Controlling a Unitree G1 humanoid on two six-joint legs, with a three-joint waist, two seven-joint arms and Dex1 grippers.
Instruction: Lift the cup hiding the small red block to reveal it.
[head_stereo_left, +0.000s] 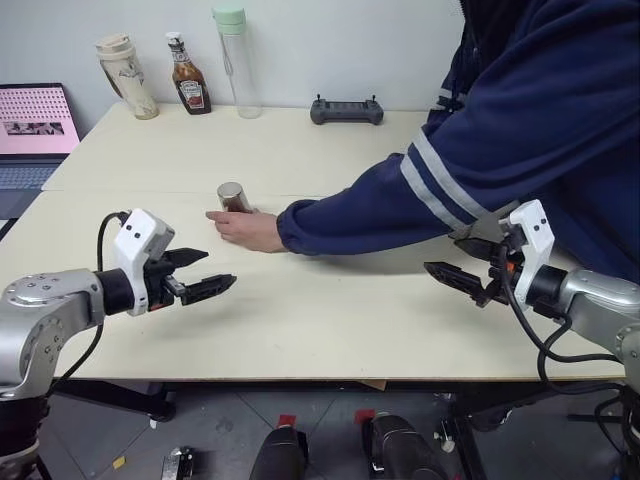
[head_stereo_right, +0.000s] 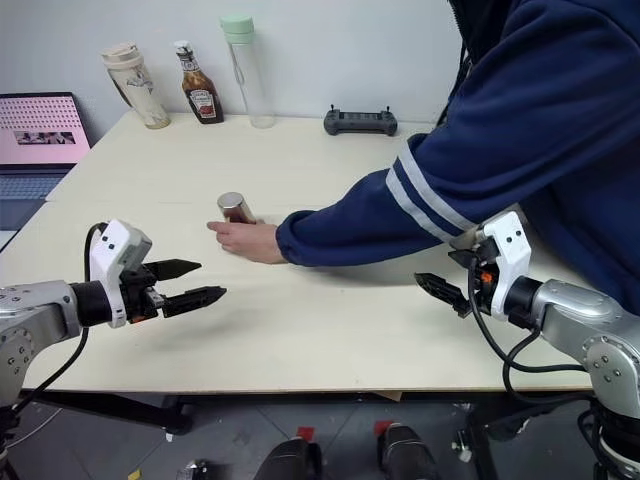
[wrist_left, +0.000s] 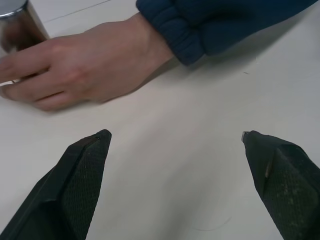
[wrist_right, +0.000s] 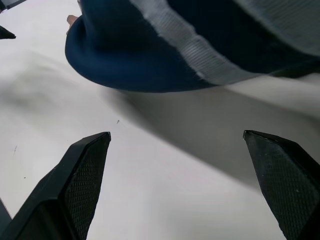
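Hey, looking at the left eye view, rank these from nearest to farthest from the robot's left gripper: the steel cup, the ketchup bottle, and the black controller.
From the left gripper:
1. The steel cup, mid-table, at the person's hand.
2. The ketchup bottle, at the table's far edge, on the left.
3. The black controller, at the far edge, further right.

Along the bench's (head_stereo_left: 300, 330) far edge: tumbler (head_stereo_left: 126, 76) at 10 o'clock, ketchup bottle (head_stereo_left: 188, 76), clear bottle (head_stereo_left: 237, 62), controller (head_stereo_left: 346, 110) at 12; laptop (head_stereo_left: 35, 135) off its 9 o'clock side.

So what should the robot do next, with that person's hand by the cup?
Probably wait, both arms held back. A person's hand is on the steel cup, and the sleeve crosses the table ahead of the open left gripper and open right gripper.
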